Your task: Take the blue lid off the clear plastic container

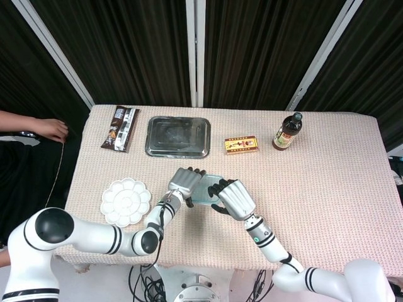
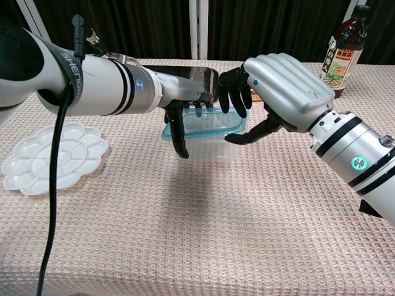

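Worktop [image 1: 327,170] covered in beige waffle-weave cloth. Head view, left to right: a person's hand [image 1: 47,129] at the far left edge, off the worktop; snack packet [image 1: 120,136] at upper left; white flower-shaped paint palette [image 1: 126,201] at lower left; steel tray [image 1: 178,136] at upper middle; small yellow-red box [image 1: 242,145] right of the tray; dark sauce bottle [image 1: 287,131] upright at upper right.

Clear plastic container [image 2: 207,148] sits on the cloth at centre frame, between the two hands, below the tray in head view. Blue lid [image 2: 205,126] is on top of it, not off yet.

Left hand [image 2: 185,98] is at the container's left side: dark fingers [image 2: 178,132] hang down against the left wall and over the lid's left and back rim, touching it. Looks like it is gripping the container.

Right hand [image 2: 281,86] is at the right side: fingers curl down over the lid's right rim from above, thumb [image 2: 250,132] under the lid edge at the right corner. Not pinching the lid edge yet, as far as chest view shows. In head view the two hands [image 1: 184,182] [image 1: 234,198] hide only the sides of the container; much of the blue lid [image 1: 206,189] shows between them.
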You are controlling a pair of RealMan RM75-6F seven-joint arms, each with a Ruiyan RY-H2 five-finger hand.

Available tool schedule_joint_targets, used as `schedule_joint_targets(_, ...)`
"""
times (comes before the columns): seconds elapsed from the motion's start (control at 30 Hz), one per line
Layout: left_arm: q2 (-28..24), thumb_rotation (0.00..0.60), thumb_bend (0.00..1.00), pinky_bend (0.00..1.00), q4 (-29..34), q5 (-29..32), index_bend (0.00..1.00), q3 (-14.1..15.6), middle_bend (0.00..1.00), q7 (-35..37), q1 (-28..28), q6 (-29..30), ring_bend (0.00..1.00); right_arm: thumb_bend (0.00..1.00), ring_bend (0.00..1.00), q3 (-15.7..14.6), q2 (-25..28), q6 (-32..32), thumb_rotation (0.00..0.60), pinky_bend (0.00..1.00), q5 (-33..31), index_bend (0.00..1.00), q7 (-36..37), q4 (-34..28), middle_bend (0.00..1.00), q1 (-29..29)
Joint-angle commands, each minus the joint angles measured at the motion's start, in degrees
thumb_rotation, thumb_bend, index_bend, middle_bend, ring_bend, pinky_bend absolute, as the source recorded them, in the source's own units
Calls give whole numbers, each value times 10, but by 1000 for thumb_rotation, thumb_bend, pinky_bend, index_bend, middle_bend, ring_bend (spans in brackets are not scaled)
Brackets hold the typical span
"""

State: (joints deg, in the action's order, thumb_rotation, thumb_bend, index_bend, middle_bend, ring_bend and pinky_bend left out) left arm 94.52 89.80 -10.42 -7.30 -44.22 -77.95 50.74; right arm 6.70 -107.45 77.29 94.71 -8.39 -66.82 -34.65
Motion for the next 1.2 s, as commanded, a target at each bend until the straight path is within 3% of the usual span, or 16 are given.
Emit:
schedule_joint_targets(0.03,1,600,0,399,-1,-3,180,2,302,-1,0,2,224,548,584,1,2,0,600,790,-1,577,-1,-3,651,-1)
schedule_joint_targets(0.4,0,600,0,355,1,-12,144,0,294,6,4,-3,220,548,584,-1,-1,-10,600,788,-5,577,-11,0,647,-5)
schedule_joint_targets(0.57,-7,600,0,243,9,-14,64,-1,191,11,6,-5,105,549,583,0,-11,-9,600,781,-4,587,-16,12,637,-8)
schedule_joint_targets(0.83,-24,600,0,111,28,-23,4,-4,48,28,14,-1,0,619,584,-1,-20,-5,600,777,-2,723,-21,24,636,-9)
schedule_joint_targets(1.03,-43,600,0,77,46,-29,0,-1,9,34,22,12,0,628,584,-1,-27,9,600,782,2,819,-20,35,638,-7)
schedule_joint_targets(1.2,-61,600,0,70,57,-33,0,5,8,43,35,20,0,628,584,-1,-21,16,600,783,5,831,-23,33,643,-5)
